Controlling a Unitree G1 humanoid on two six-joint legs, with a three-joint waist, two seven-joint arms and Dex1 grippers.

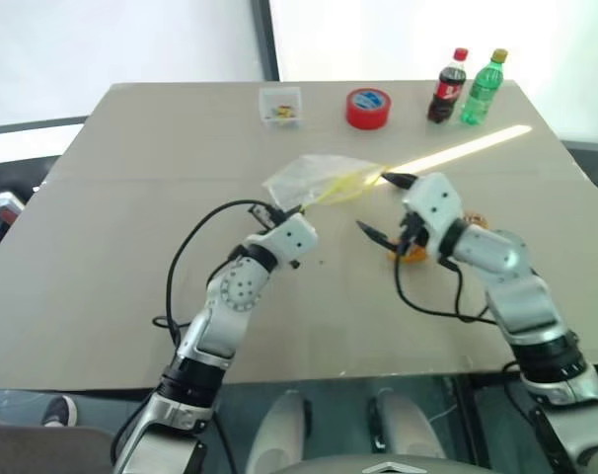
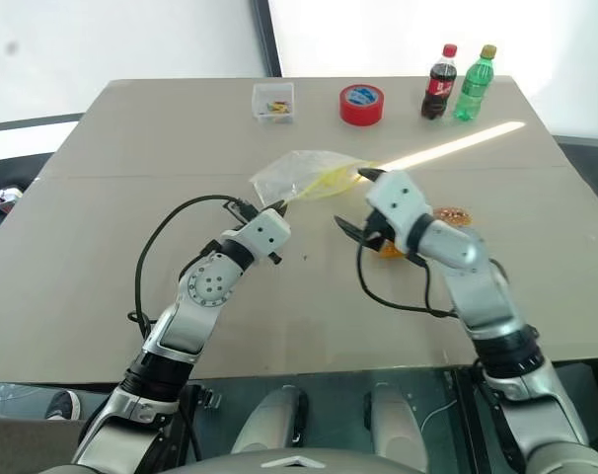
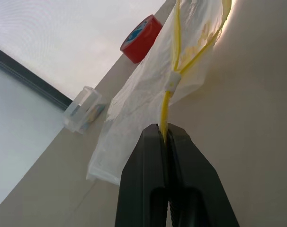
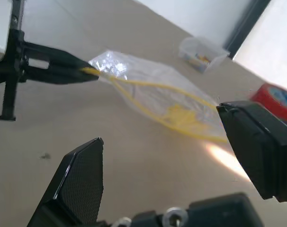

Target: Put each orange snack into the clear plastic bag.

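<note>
A tan bench fills the middle of the frame, a bright strip of sunlight slanting across its upper right. At centre, the left gripper is pinched shut on the yellow zip strip of the clear plastic bag, which trails away from it toward the upper middle, limp and crinkly; thin film like this looks light and slippery, so the stiffer zip edge seems the surest place to hold. Just right of centre, the right gripper stands wide open and empty, close beside the bag's mouth. One orange snack lies right beneath its wrist, a second just beyond to the right; both look small, glossy and probably soft, best taken gently across the sides.
</note>
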